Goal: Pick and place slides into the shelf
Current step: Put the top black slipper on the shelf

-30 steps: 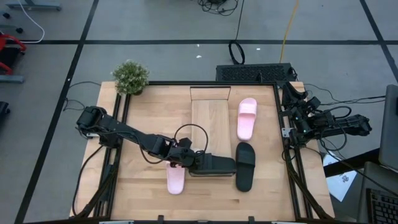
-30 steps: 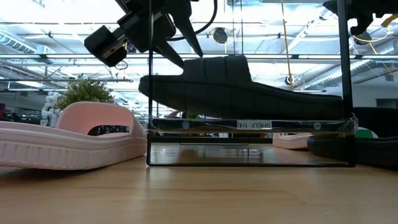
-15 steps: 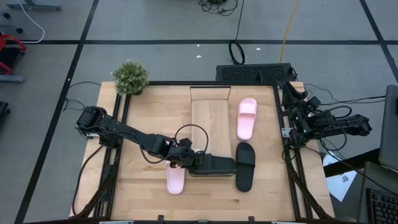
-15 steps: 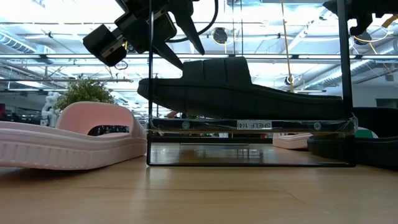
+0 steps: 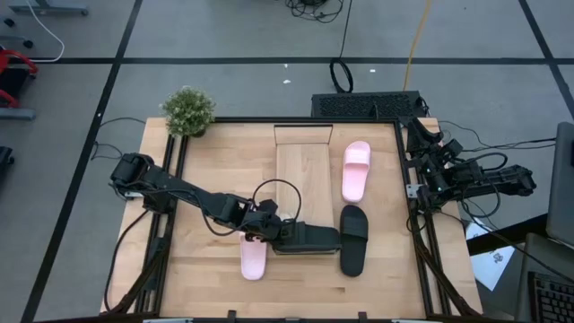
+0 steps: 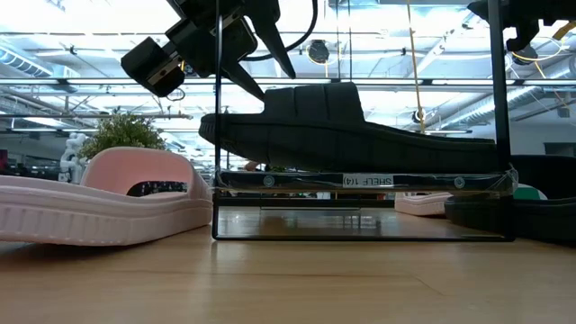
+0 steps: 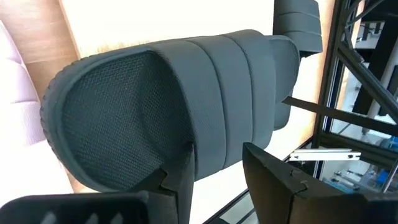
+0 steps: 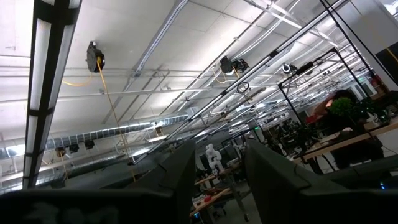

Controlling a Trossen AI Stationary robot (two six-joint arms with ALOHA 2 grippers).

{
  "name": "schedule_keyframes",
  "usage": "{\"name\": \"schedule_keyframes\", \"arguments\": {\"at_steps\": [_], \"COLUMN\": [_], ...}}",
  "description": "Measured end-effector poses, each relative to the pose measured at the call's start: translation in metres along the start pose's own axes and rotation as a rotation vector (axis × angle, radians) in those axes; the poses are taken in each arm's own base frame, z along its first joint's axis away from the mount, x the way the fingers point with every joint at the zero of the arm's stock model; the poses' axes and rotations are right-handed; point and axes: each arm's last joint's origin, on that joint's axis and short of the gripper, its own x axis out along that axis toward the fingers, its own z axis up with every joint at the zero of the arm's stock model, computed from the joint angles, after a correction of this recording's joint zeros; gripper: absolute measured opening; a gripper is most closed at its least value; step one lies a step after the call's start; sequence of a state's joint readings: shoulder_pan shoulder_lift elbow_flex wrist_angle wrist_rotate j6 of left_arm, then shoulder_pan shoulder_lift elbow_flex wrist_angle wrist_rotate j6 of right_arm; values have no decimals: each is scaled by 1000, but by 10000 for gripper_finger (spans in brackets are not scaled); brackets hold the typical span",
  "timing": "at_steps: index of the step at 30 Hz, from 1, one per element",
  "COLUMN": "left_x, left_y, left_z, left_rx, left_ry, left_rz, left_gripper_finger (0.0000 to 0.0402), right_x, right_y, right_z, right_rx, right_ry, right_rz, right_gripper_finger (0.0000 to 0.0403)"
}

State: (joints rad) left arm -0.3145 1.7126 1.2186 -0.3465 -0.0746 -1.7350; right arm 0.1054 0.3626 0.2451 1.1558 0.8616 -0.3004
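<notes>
The black slide (image 6: 346, 126) you are working with lies across the near end of the shelf (image 5: 303, 170), its sole resting on the shelf's upper tier, toe end toward the left arm and heel end toward the other black slide (image 5: 352, 239), which lies flat on the tabletop (image 5: 206, 269) just beside the shelf. Your left hand (image 7: 214, 165) sits at the toe end: its fingers stand apart with a clear gap, and in the low view they are lifted above the toe end rather than pressed onto it, so I judge the slide is resting on the shelf by its own weight. To finish this step well, draw the hand back along the slide's own length, away from the toe, without dragging a finger across the rim, since a nudge could skew the slide or tip it off the shelf's edge. Check that the slide sits level before you leave it. One pale pink slide (image 5: 254, 259) lies just below the left hand on the tabletop, close enough to catch as you retreat, so lift clear first. The second pink slide (image 5: 356, 170) lies beside the shelf on its far right side. Your right hand (image 8: 211, 168) waits off the tabletop's right edge, pointing upward, fingers apart and holding nothing.
</notes>
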Motion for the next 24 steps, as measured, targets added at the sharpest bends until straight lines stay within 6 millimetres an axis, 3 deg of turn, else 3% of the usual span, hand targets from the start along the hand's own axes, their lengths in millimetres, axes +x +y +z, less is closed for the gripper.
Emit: {"name": "schedule_keyframes", "arguments": {"at_steps": [24], "left_x": [1], "left_y": [-2], "left_z": [14], "left_rx": [49], "left_ry": [19], "left_rz": [7], "left_gripper_finger": [129], "right_x": [0], "right_y": [0], "right_z": [0], "right_rx": [-8], "right_ry": [0], "right_rz": [0], "right_gripper_finger": [128]}}
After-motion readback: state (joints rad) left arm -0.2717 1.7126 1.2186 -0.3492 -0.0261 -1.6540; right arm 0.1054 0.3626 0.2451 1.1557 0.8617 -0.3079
